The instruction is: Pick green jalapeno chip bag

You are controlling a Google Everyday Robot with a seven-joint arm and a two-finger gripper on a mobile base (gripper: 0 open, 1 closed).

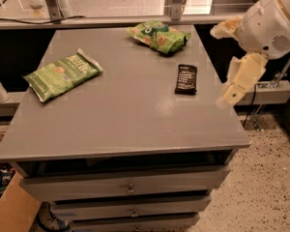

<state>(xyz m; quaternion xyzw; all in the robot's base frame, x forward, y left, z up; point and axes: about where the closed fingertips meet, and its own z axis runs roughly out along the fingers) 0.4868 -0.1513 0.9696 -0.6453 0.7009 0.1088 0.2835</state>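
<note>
The green jalapeno chip bag [63, 75] lies flat on the left side of the grey table [121, 124]. It is light green with white lettering and pale sealed ends. My gripper [218, 67] hangs at the table's right edge, far right of the bag and just right of the black bar [185, 78]. Its cream fingers [239, 81] stand apart with nothing between them. The white arm body [270, 25] sits above it at the upper right.
A brighter green bag with orange chip pictures [158, 36] lies at the back of the table. The table has drawers [130, 187] below. A cardboard box [9, 211] stands on the floor at the lower left. A rail [111, 21] runs behind the table.
</note>
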